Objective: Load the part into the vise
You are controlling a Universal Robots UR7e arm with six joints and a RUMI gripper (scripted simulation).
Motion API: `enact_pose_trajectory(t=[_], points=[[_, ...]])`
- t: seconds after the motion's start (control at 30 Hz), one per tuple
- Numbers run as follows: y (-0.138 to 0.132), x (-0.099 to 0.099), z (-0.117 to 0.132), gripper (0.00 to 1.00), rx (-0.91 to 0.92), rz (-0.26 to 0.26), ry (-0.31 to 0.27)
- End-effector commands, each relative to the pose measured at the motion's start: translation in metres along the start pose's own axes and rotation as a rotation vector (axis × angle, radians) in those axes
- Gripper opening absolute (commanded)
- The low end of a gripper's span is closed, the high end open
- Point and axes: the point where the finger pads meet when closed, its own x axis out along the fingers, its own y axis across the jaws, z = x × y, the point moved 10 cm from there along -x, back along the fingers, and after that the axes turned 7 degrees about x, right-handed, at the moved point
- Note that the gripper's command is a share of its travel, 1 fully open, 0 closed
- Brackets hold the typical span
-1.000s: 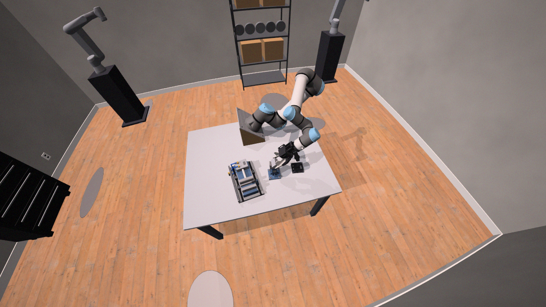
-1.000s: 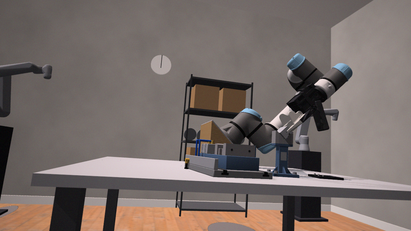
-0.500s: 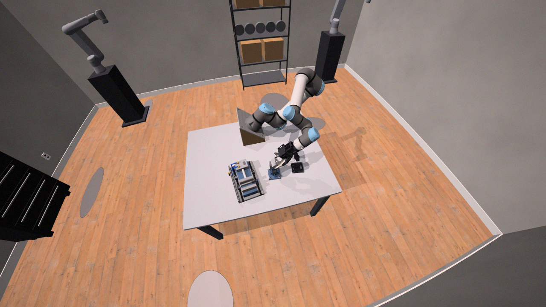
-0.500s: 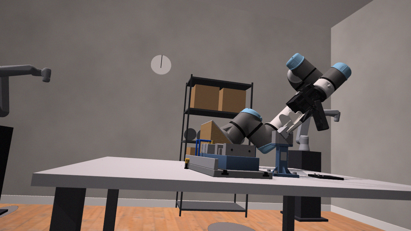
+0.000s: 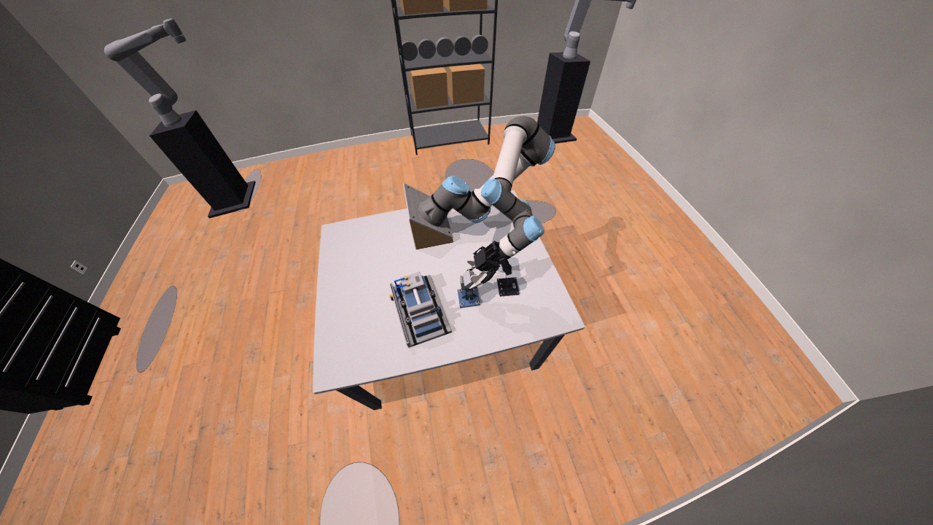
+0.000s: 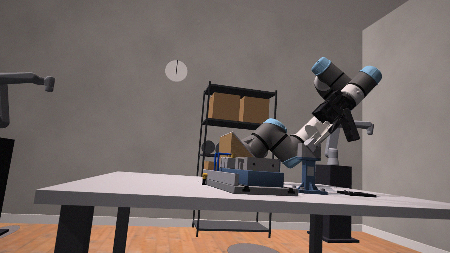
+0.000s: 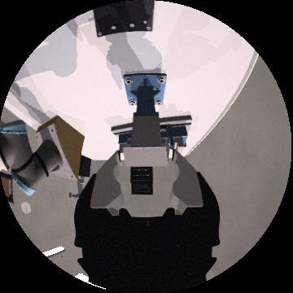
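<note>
From where I sit, the wrist camera puts the gripper (image 7: 146, 154) nearest, filling the bottom of my screen. Its fingers stand about halfway open, one on each side of the part (image 7: 146, 126), the grey block. I cannot make out a pad pressing on the part's sides, so I read the claw as open around it and not clamped on it.

The part lies in the cradle on top of the blue V-block (image 7: 132, 95), and it points away from the camera. I cannot tell which way its slot faces. Past the V-block's bolted base, at the top of that view, lies the black infeed plate (image 7: 122, 16) with nothing on it.

The exterior view gives me the height that the wrist camera flattens. There the part (image 6: 303, 150) sits up on the V-block (image 6: 309, 176), well above the table, and the gripper (image 6: 313, 144) comes down at it on a slant from the upper right. The infeed plate (image 6: 355, 192) is only a thin dark strip on the table to the right.

The top view gives me the layout. The gripper (image 5: 474, 277) is over the V-block (image 5: 469, 299). The infeed plate (image 5: 508, 286) is just beside it and the vise (image 5: 420, 310) is near on the other side, all on the white table (image 5: 365, 352). The vise (image 6: 251, 177) has nothing between its jaws. Farthest back stands a shelf rack (image 6: 203, 125) with cardboard boxes.
</note>
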Motion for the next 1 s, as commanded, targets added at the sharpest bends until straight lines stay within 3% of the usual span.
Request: enact_pose_trajectory(t=[0.0,0.97], points=[[0.001,0.000,0.003,0.51,0.000,-0.002,0.022],[0.003,0.002,0.021,0.51,0.000,-0.022,0.189]])
